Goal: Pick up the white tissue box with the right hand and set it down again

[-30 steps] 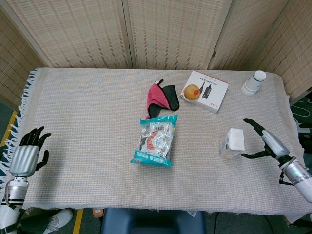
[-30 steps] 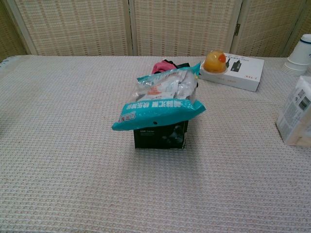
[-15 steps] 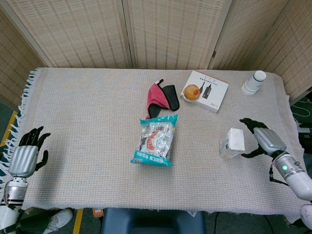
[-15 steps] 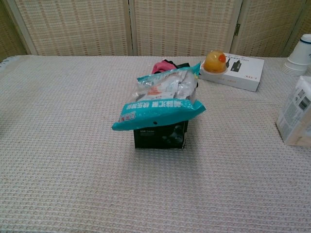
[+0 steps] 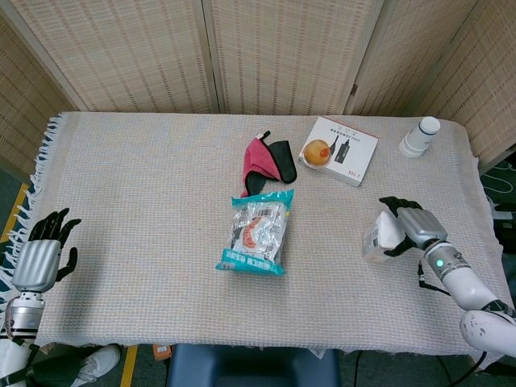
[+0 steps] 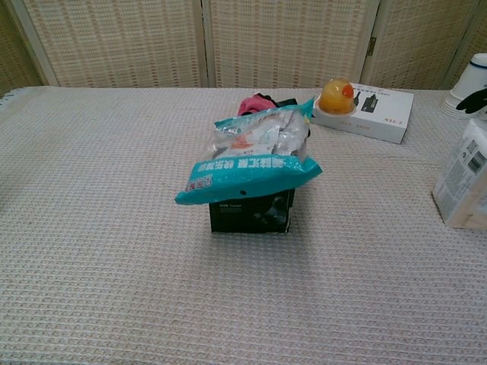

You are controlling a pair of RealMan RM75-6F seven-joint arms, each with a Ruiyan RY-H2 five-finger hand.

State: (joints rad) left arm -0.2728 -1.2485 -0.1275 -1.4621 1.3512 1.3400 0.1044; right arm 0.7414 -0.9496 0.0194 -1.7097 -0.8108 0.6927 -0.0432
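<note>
White tissue box [image 5: 381, 235] near the cloth's [image 5: 145, 201] 3 o'clock edge, long axis 11-to-5, right hand [image 5: 409, 227] grasping it; left hand [image 5: 39, 258] released.

Table [image 5: 145, 185] draped in a pale woven cloth, fringed at its left edge. Near the middle, a small black box [image 6: 251, 213] with a teal snack bag [image 5: 255, 232] lying over it. Behind, a red and black cloth pouch [image 5: 266, 161]. Further right, a white carton [image 5: 343, 153] bearing an orange ball [image 5: 317, 151]. At the far right corner, stacked paper cups [image 5: 419, 137]. Near the right edge, the white tissue box [image 5: 380, 236]
</note>
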